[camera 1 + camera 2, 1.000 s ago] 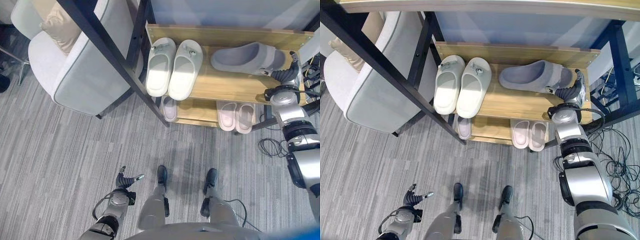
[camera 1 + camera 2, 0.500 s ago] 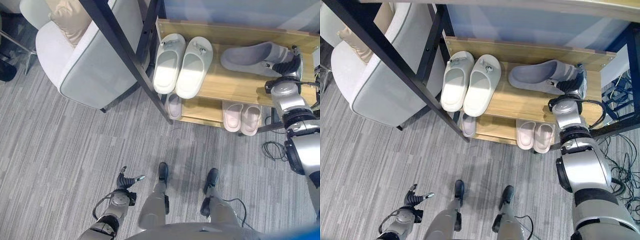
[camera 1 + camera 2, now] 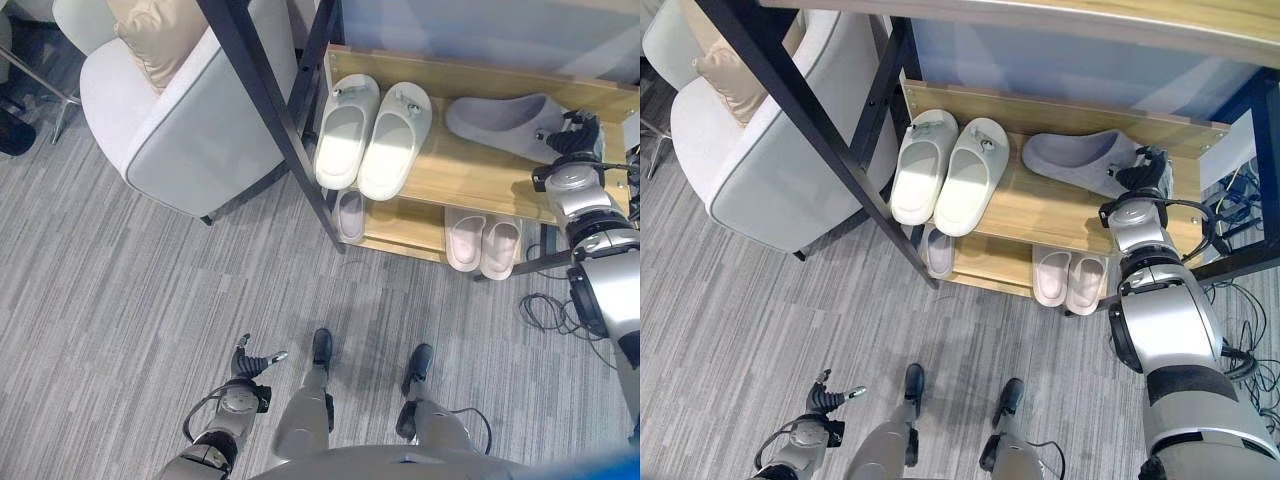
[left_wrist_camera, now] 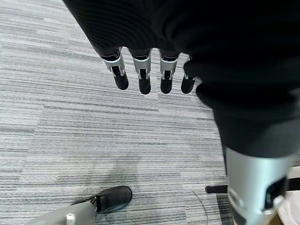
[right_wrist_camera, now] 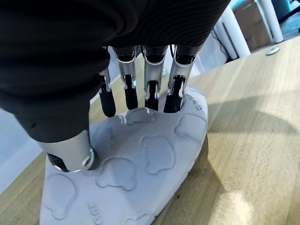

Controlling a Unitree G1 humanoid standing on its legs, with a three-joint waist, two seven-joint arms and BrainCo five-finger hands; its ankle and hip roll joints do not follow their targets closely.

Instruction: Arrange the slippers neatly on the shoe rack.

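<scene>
One grey slipper (image 3: 505, 120) lay sideways at the shoe rack's (image 3: 470, 180) top shelf right end, right hand (image 5: 140, 101) pressing it with half-curled fingers; I'd guess turning it straight was next, left hand (image 4: 150, 75) relaxed, empty.

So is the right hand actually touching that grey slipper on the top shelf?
Touching. The right wrist view shows the right hand with its fingertips and thumb pressed onto the grey slipper, no gap between them.

Grey striped carpet (image 3: 120, 300); a pale armchair (image 3: 190, 120) (tan cushion (image 3: 150, 35) on it) beside a black frame (image 3: 265, 110).
</scene>
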